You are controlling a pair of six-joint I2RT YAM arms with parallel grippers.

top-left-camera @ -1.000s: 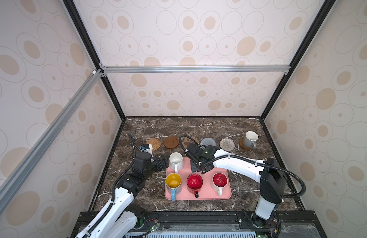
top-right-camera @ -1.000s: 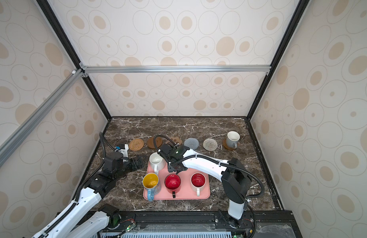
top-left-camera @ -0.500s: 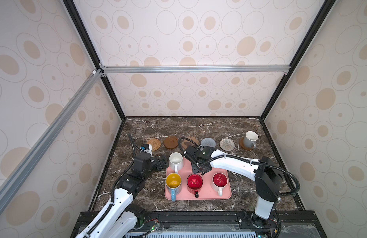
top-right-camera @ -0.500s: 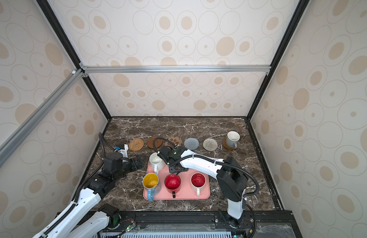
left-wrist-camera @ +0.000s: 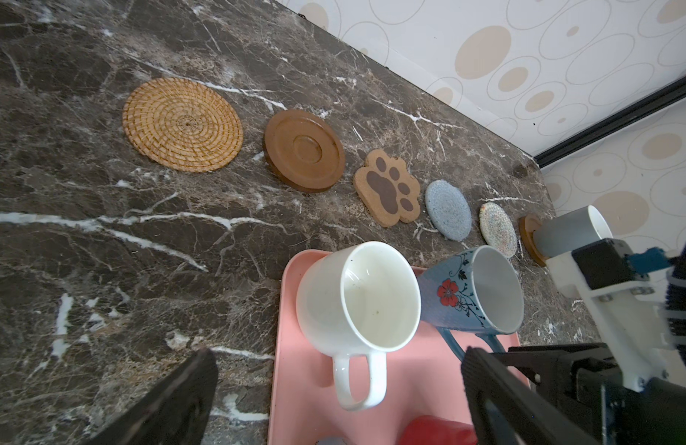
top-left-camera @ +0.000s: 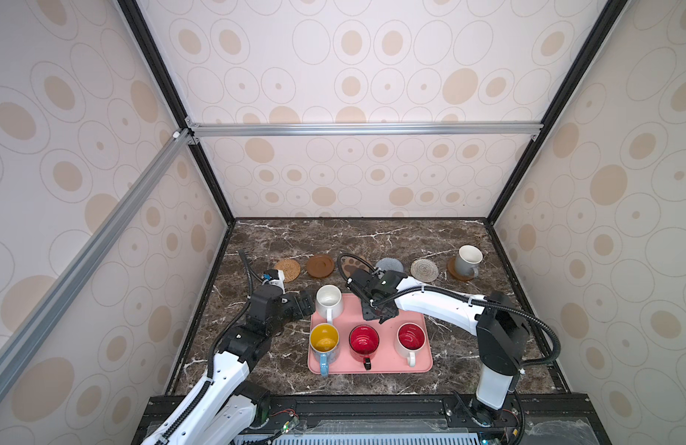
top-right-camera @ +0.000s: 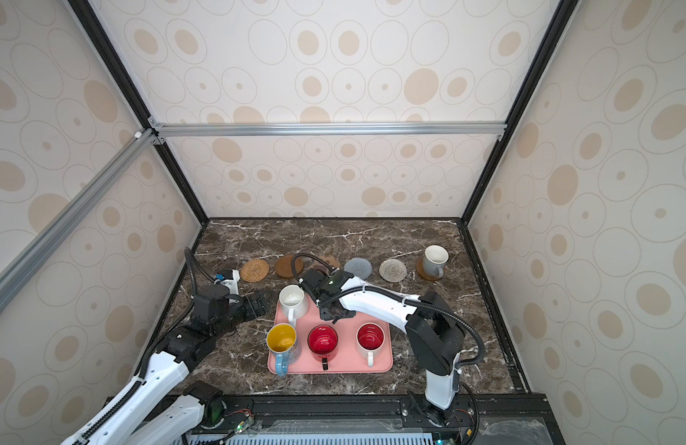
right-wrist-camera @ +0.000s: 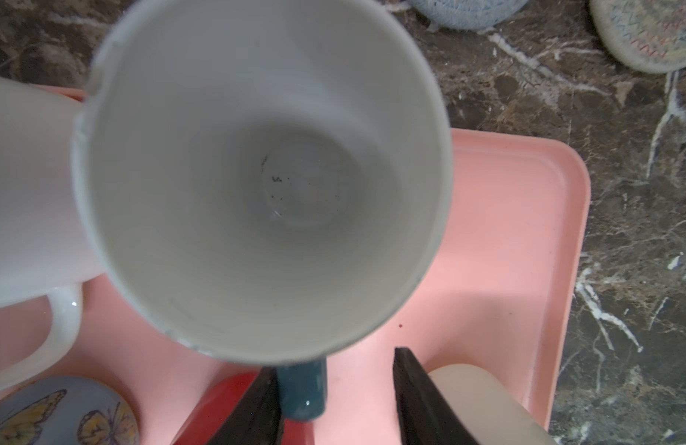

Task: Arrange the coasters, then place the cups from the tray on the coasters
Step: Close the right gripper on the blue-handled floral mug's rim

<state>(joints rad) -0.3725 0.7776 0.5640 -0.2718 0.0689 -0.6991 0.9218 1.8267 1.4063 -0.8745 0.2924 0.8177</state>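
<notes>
Currently, from the left:

- Left gripper: jaws wide, holding nothing, just beside the tray, near the white cup.
- Back row on the marble top: rattan coaster, wood disc, paw coaster, blue-grey coaster and cream coaster, all bare. The wood disc at the right end carries the grey cup.
- Tray, back: white cup, light blue cup.
- Tray, front: yellow-lined cup, red cup, red-lined cup.
- Right gripper: jaws parted astride the light blue cup's handle, one finger touching it, the other apart.
</notes>
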